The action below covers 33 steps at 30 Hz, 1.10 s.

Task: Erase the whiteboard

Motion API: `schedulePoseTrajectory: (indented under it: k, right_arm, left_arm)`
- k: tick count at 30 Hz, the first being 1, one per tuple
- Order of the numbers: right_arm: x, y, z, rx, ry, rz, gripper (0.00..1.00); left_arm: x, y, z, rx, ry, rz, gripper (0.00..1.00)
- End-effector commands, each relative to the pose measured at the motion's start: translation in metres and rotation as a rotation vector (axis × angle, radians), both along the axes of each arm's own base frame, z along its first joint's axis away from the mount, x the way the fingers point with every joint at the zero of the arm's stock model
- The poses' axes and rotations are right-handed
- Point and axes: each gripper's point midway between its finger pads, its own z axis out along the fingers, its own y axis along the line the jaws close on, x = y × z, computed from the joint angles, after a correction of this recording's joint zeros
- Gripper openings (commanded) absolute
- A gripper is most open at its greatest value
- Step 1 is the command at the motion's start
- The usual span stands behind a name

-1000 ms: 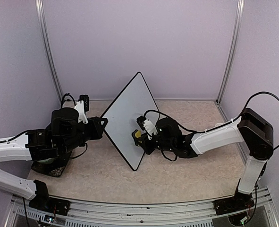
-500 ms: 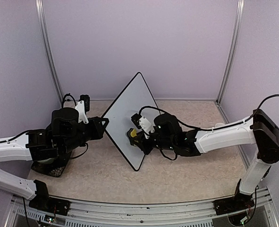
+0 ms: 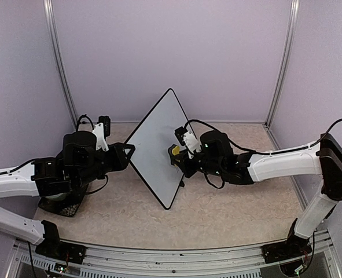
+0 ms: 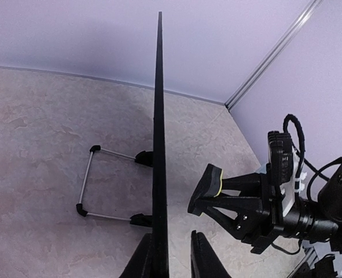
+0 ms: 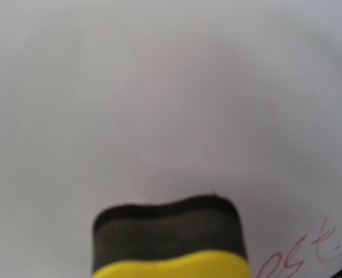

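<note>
Right pincer (image 3: pixel 180 155) grips eraser (image 5: pixel 171 243) by whiteboard's (image 3: pixel 156 139) unreadable red scrawl (image 5: pixel 301 253); left pincer (image 4: pixel 173 250) gapes astride its edge.

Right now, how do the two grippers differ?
The left gripper straddles the edge of the whiteboard, jaws open; the right gripper is shut on the yellow eraser. The left sits edge-on to the board; the right faces its white surface. Both are at the same board.
</note>
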Motion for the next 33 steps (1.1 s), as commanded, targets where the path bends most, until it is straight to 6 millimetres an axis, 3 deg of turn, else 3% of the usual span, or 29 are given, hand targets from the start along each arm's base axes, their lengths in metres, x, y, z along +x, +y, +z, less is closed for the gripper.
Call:
schedulePoseTrajectory:
  k: [1,9,14,17,22,27,33]
  right_arm:
    - [-0.001,-0.002,-0.007,0.0,0.019,-0.014,0.0]
    - [0.002,-0.005,-0.011,-0.012,0.019,-0.026,0.0]
    - [0.005,-0.008,-0.01,-0.012,0.019,-0.04,0.0]
    - [0.008,-0.01,-0.01,-0.015,0.02,-0.052,0.0]
    - [0.009,-0.015,-0.005,-0.014,0.014,-0.065,0.0]
    - [0.008,-0.018,0.005,-0.005,0.003,-0.071,0.0]
    - [0.005,-0.023,0.015,0.002,-0.005,-0.071,0.0]
  left_arm:
    - [-0.001,0.002,0.03,-0.026,-0.035,-0.003,0.24]
    - [-0.002,-0.002,0.062,-0.049,-0.075,-0.047,0.44]
    - [0.0,-0.017,0.066,0.001,-0.059,-0.088,0.57]
    - [0.001,-0.023,0.07,0.01,-0.057,-0.101,0.73]
    - [0.008,-0.025,0.081,0.044,-0.042,-0.079,0.88]
    - [0.021,-0.03,0.081,0.105,-0.017,-0.078,0.94]
    - [0.05,-0.031,0.067,0.117,0.038,-0.125,0.93]
